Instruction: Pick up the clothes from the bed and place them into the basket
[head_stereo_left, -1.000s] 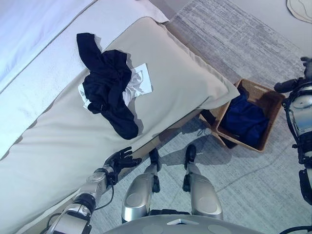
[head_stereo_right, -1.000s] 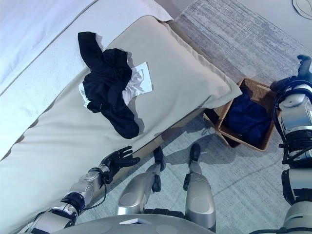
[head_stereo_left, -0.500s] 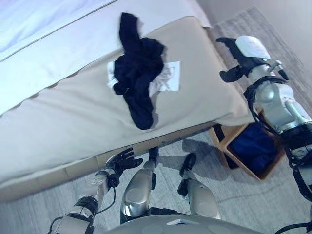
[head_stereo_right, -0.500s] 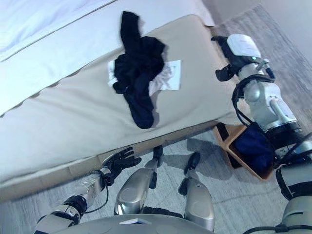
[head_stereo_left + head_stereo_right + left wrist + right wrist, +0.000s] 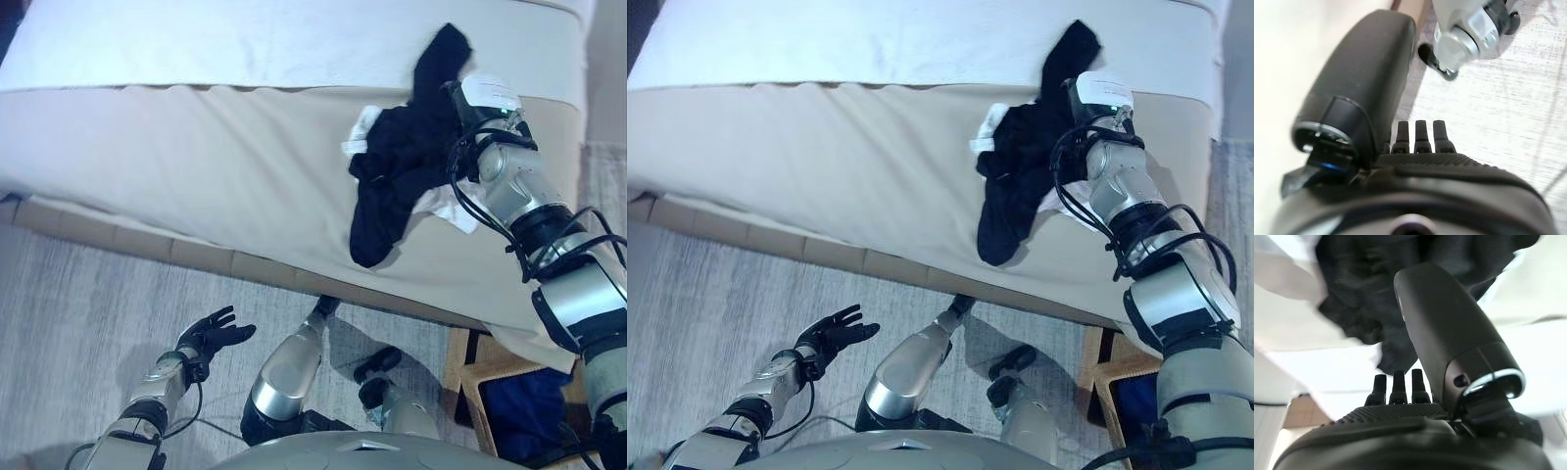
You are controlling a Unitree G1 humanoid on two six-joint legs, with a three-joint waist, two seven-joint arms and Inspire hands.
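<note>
Fingers of the right hand (image 5: 460,108) look straight and parted in its wrist view, holding nothing, poised over the dark clothes (image 5: 397,166) heaped on the bed (image 5: 196,166) near its right end. A white garment (image 5: 446,208) peeks out beneath the dark pile, so a good grasp would sink into the thick middle of the heap and gather both layers, not just pinch the trailing dark leg that hangs toward the bed's front edge; otherwise part of the load may stay behind or drag off the mattress. The left hand (image 5: 211,335) hangs low over the floor with fingers spread and empty, well apart from the bed. The basket (image 5: 480,384) stands on the floor below the bed's right front corner, already holding a blue garment (image 5: 524,413), and the overhanging beige cover partly hides its rim, which could snag a low carry.
</note>
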